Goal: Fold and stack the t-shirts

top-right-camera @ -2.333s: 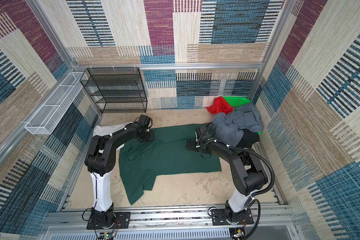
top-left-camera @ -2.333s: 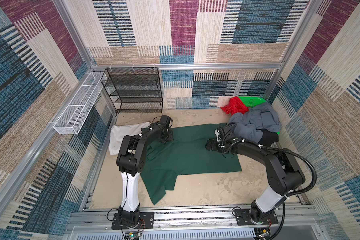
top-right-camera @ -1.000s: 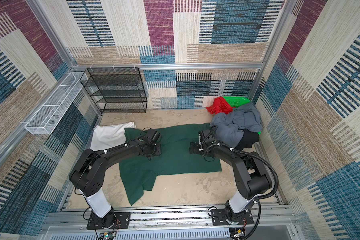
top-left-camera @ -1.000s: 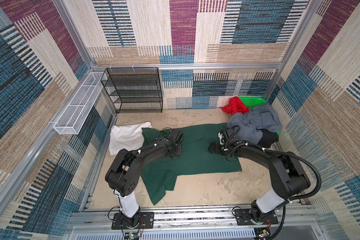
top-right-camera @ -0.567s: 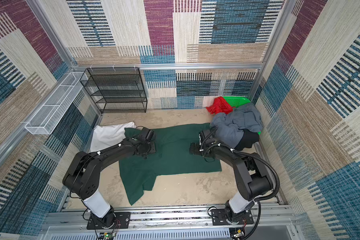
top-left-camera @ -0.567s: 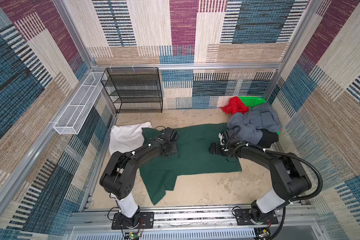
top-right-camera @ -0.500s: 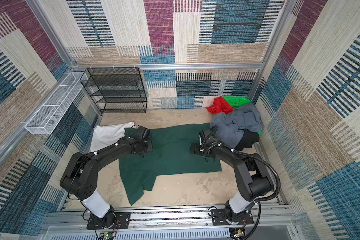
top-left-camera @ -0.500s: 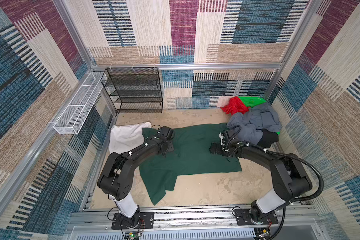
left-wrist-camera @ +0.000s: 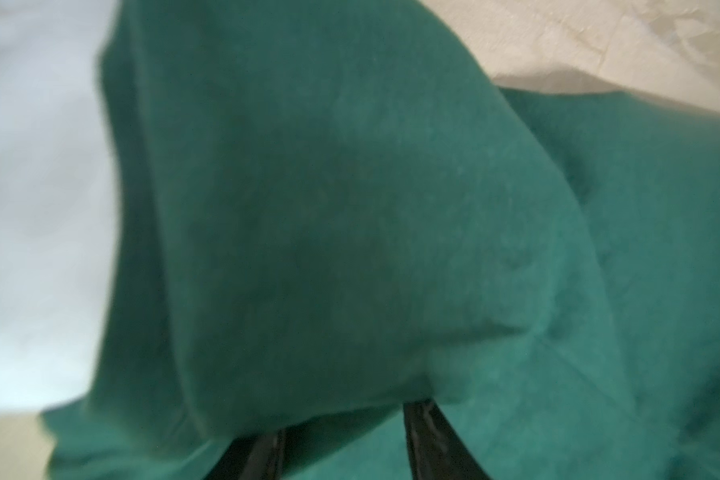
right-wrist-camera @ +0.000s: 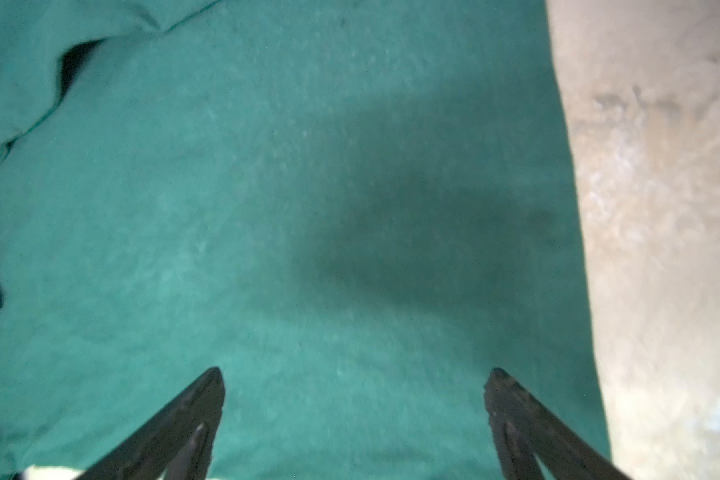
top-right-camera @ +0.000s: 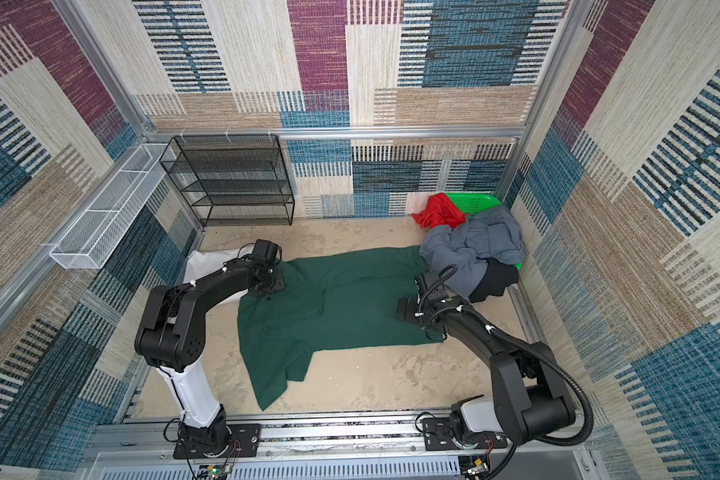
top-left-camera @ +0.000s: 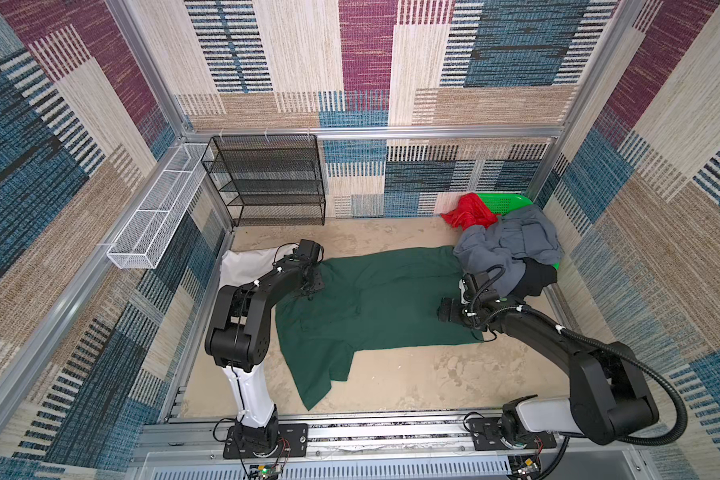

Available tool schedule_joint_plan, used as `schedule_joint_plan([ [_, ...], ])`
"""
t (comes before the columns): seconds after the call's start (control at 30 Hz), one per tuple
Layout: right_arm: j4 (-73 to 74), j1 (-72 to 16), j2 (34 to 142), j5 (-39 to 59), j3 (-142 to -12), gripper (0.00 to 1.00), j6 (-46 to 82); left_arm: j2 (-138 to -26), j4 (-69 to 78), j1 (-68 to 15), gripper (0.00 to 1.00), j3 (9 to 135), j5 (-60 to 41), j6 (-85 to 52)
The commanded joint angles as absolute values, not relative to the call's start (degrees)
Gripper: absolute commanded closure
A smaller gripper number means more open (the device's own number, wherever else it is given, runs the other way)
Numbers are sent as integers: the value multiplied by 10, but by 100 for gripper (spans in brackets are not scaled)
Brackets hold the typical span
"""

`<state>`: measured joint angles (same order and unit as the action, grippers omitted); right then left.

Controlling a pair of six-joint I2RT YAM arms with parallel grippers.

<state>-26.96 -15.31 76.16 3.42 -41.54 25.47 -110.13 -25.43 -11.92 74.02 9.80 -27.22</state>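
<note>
Looking at both top views, where's the dark green t-shirt?
– Spread flat mid-frame. Right gripper gapes wide above it, empty. Left gripper, at its upper-left corner: fingers half-parted, tips buried in cloth; whether it grips, I cannot tell.

left arm: black links, white lower link | right arm: black links, white base link, ribbed black hose | jaws: black, tapered

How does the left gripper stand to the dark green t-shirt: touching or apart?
Touching. In the left wrist view the dark green t-shirt drapes over the left gripper, hiding its fingertips.
</note>
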Motion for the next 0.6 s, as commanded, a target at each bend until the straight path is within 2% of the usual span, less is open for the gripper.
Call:
schedule_joint_plan([
  [0.0,-296,-141,730,35,-401,1,267,-1130,-275,-96,57,772,79,-255],
  [0.23,-302,-126,719,56,-396,2,294,-1105,-276,-82,56,793,86,-246],
  [0.4,-315,-120,733,54,-394,1,309,-1056,-256,-84,44,786,-1,-237],
  [0.57,-324,-105,725,46,-379,2,336,-969,-198,-93,34,705,-69,-268],
])
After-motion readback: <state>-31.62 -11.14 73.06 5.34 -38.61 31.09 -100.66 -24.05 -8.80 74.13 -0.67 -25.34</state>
